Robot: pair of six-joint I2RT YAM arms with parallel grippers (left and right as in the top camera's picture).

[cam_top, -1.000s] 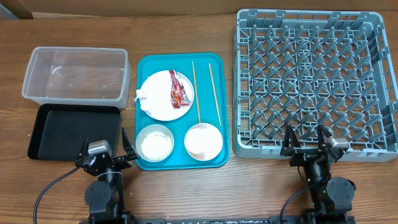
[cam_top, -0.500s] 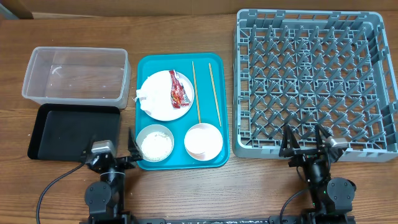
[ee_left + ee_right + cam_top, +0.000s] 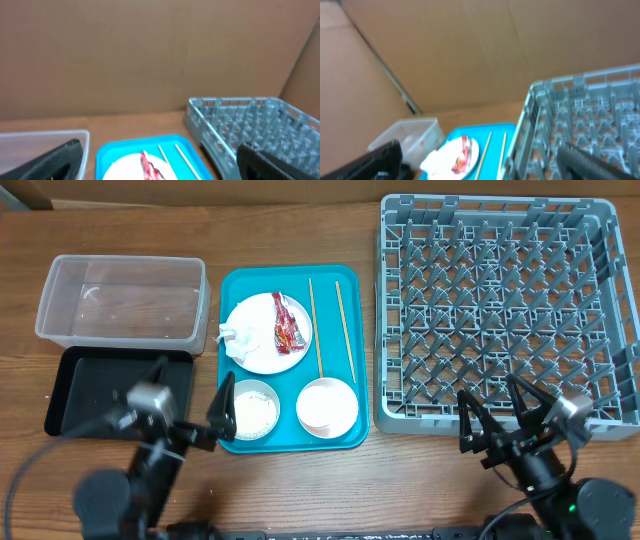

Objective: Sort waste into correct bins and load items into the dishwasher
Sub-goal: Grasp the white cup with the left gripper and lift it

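Nothing is done yet: my left gripper (image 3: 190,388) and right gripper (image 3: 497,412) are open and empty, while the dish rack (image 3: 500,310), clear tub (image 3: 120,302) and black tray (image 3: 90,390) hold nothing

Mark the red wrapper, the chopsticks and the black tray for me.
red wrapper (image 3: 288,330), overhead view, its middle.
chopsticks (image 3: 315,330), overhead view, midway along the left stick.
black tray (image 3: 95,385), overhead view, bare floor.

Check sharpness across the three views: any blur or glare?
Overhead: tray, plate and rack crisp, faint sheen on the clear tub, left arm and right arm at the bottom edge blurred. Left wrist: soft throughout, fingers dark smears in the bottom corners. Right wrist: softest, rack and plate smeared.
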